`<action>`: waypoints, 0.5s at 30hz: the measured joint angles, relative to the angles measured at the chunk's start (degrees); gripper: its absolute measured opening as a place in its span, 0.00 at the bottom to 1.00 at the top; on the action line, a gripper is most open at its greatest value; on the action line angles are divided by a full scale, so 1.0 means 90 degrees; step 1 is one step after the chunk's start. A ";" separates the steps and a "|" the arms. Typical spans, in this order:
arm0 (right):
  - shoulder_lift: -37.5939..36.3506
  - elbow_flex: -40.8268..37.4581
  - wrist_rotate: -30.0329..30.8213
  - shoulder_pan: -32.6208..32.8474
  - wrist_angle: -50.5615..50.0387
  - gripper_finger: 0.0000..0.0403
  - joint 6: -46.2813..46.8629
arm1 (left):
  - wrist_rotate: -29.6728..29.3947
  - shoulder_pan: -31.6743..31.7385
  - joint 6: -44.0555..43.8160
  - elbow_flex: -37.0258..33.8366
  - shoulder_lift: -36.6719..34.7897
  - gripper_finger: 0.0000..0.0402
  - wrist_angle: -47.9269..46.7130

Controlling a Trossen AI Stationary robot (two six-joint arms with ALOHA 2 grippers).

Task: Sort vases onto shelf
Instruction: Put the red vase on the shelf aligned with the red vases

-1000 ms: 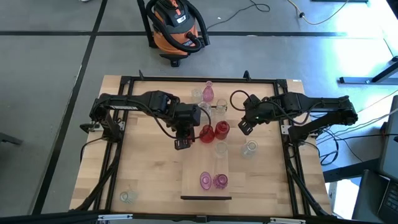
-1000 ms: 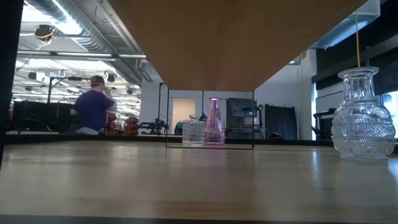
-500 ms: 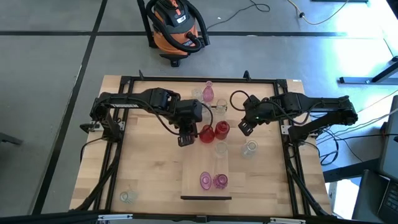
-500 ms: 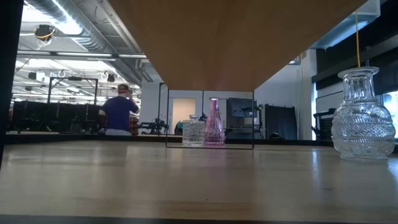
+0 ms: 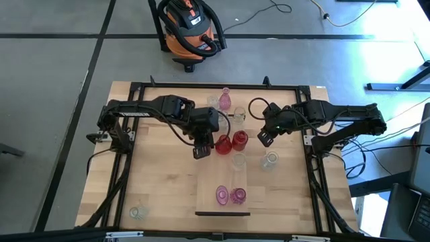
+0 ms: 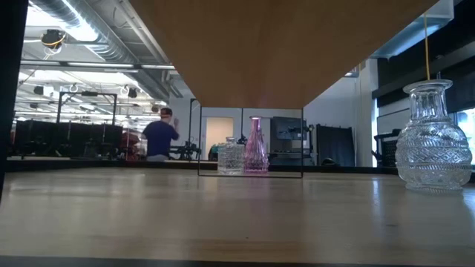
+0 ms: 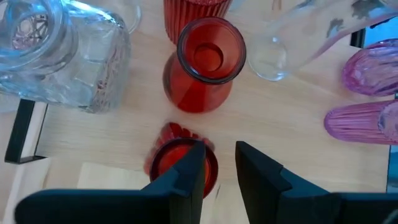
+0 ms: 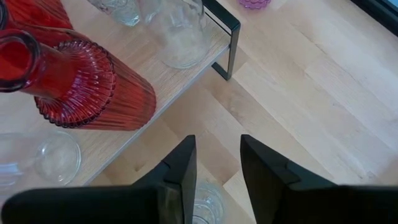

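Table (image 5: 161, 195): filled the centre of the high view, black frame around it.
Vacuum cleaner (image 5: 190, 25): orange and black, on the floor at upper centre.
Shelf (image 5: 205, 195): pale plank at lower centre, two pink vases (image 5: 228, 195) near its lower end, a clear vase (image 5: 238, 161) higher up.
Left gripper (image 5: 199, 151): centre, just left of two red vases (image 5: 230, 142); fingers (image 7: 186, 174) slightly spread, one red vase's rim beneath them.
Right gripper (image 5: 265, 137): right of centre, fingers spread, holding nothing.
Clear vase (image 5: 269, 160): off the shelf, right.
Person (image 6: 159, 136): far back in the low view.
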 joint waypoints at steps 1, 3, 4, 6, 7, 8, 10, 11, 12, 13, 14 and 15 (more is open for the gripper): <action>0.0000 0.0000 0.0000 0.0001 0.0000 0.27 0.0000 | 0.0002 0.0000 -0.0035 0.0065 0.0000 0.20 -0.0061; 0.0000 0.0000 0.0000 0.0001 -0.0001 0.27 0.0000 | -0.0021 0.0000 -0.0035 0.0294 0.0000 0.20 -0.0079; 0.0000 0.0000 0.0001 0.0001 -0.0001 0.27 0.0000 | -0.0083 -0.0002 -0.0035 0.0435 -0.0001 0.20 -0.0080; 0.0000 0.0000 -0.0020 0.0001 -0.0002 0.27 0.0000 | -0.0259 -0.0002 -0.0047 0.0767 -0.0010 0.20 -0.0181; 0.0000 0.0000 -0.0024 0.0001 -0.0002 0.27 0.0000 | -0.0361 0.0000 -0.0075 0.0922 -0.0010 0.20 -0.0292; 0.0000 0.0000 -0.0024 0.0001 -0.0002 0.27 0.0000 | -0.0472 0.0000 -0.0141 0.1050 -0.0010 0.20 -0.0445; 0.0000 0.0000 -0.0025 0.0001 -0.0002 0.27 0.0000 | -0.0692 0.0000 -0.0417 0.1214 -0.0012 0.20 -0.0875; 0.0000 0.0000 -0.0024 0.0001 -0.0001 0.27 0.0000 | -0.0815 0.0004 -0.0600 0.1240 -0.0012 0.20 -0.1221; 0.0000 0.0000 -0.0024 -0.0001 -0.0001 0.27 0.0000 | -0.0920 0.0012 -0.0780 0.1238 -0.0012 0.20 -0.1577; -0.0001 0.0000 -0.0024 0.0001 0.0000 0.27 0.0000 | -0.1037 0.0018 -0.0901 0.1183 -0.0012 0.20 -0.1787; 0.0000 0.0000 -0.0025 0.0001 0.0000 0.27 0.0000 | -0.1106 0.0019 -0.0902 0.1032 -0.0019 0.20 -0.1692; 0.0000 0.0000 -0.0024 0.0001 0.0000 0.27 0.0000 | -0.1105 0.0006 -0.0892 0.0861 -0.0031 0.19 -0.1556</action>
